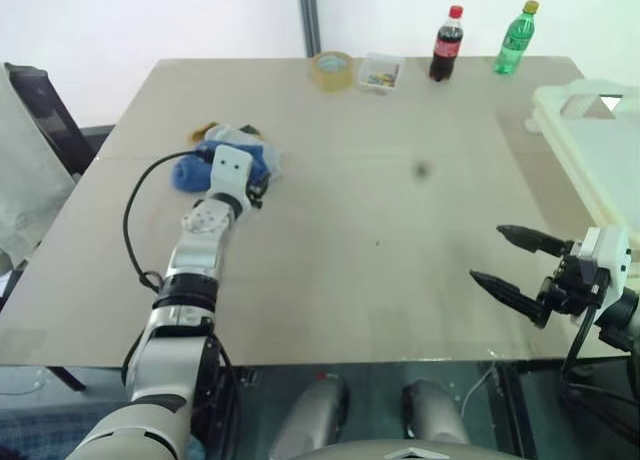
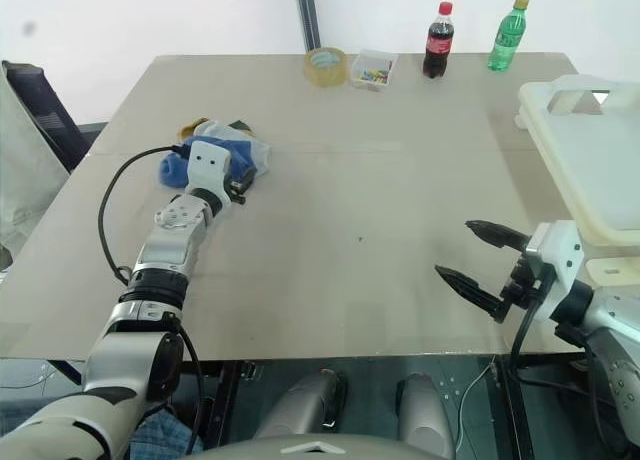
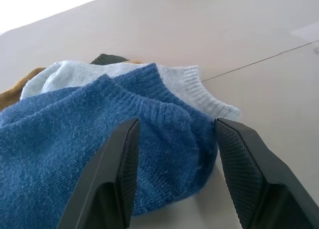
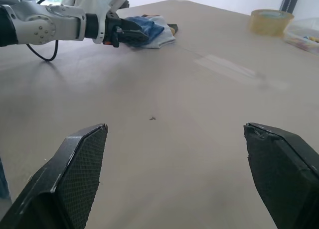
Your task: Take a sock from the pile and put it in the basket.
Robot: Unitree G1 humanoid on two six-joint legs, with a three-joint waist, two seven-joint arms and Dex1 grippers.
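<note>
The pile (image 1: 190, 170) of ankle socks lies on the far left of the table. A blue sock (image 3: 75, 149) is on top, over a light grey one (image 3: 199, 92), with mustard (image 3: 15, 92) and dark grey (image 3: 107, 58) bits behind. My left gripper (image 3: 174, 139) is level at the pile's near edge, and its open fingers straddle the blue sock's rounded end. My right gripper (image 1: 487, 253) hovers wide open over bare table at the near right, holding nothing. The cream-white basket (image 2: 590, 150) stands at the table's right edge, just beyond it.
Along the table's far edge stand a tape roll (image 1: 331, 70), a small clear box (image 1: 381, 73), a cola bottle (image 1: 447, 45) and a green bottle (image 1: 516, 40). A dark chair (image 1: 40, 110) is off the table's left side. A wide stretch of bare tabletop lies between the arms.
</note>
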